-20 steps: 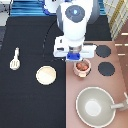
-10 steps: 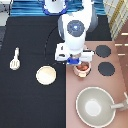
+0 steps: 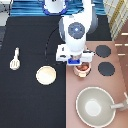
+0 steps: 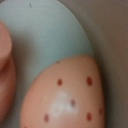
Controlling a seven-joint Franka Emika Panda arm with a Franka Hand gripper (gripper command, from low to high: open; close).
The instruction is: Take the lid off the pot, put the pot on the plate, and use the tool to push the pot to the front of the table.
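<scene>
Hovering over the pot [image 3: 83, 68], the robot's tool [image 3: 80, 62]; spatula [image 3: 15, 59] handle toward exterior view's top

Your white-and-blue pincer [image 3: 80, 62] hangs over the pale pink pot [image 3: 83, 69] with its reddish-brown inside, on the pinkish-brown stove panel [image 3: 75, 105] (black burners [image 3: 102, 51] at the exterior view's right). You see a cream plate [image 3: 45, 75] and cream-white tool [image 3: 15, 60] on the black bench [image 3: 30, 100], and a grey-beige pan [image 3: 94, 106]. Close up, a peach surface [image 4: 67, 95] carries dark red dots.

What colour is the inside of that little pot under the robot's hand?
Reddish-brown inside the pot, best seen in the exterior view; the gripper hangs right over it.
</scene>
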